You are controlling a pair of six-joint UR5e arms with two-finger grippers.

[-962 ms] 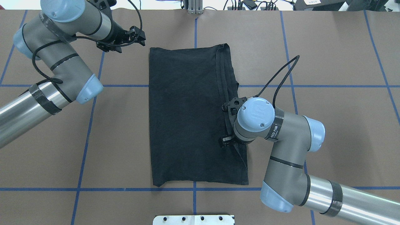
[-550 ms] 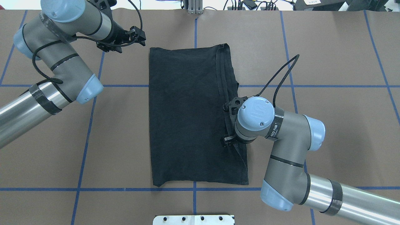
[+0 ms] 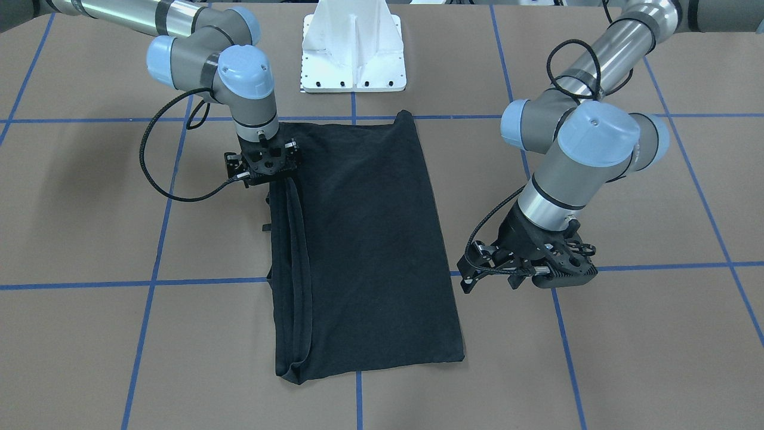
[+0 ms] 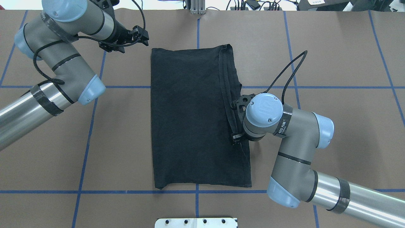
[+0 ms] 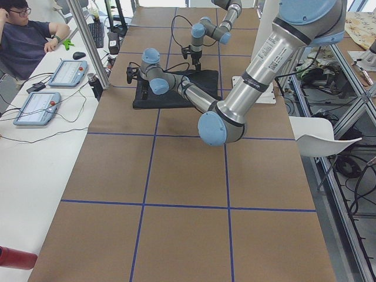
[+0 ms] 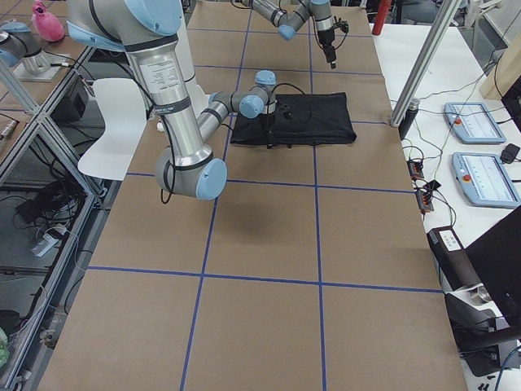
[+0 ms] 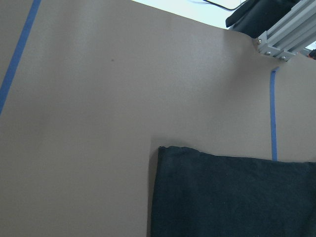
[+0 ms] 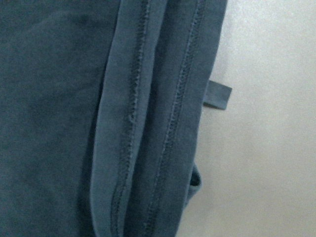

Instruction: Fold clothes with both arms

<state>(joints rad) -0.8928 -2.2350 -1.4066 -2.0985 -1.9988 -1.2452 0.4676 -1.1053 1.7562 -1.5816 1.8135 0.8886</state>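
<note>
Got the black T-shirt flat in the middle of the table, folded into a long narrow rectangle, plain black side up. Stacked stitched hems along its edge on the robot's right. Small fabric tab poking out from that edge onto bare table.

Right gripper pointing straight down over that hemmed edge, in the robot-side half of it. Close above or on the cloth; can't tell contact. Fingers hidden under the wrist in the overhead and front views and out of frame in the wrist view, so can't tell jaw gap or whether any fabric is pinched.

Left gripper off the shirt entirely: near its far corner on the robot's left, over bare table, nose angled toward the shirt. Nothing hanging from it. Jaw gap not readable in any view. Left wrist view: that shirt corner low in frame, plus table, two blue tape lines and a bit of metal framing.

Also there: white mount plate at the robot's end of the table; person seated at a side bench with two tablets.
</note>
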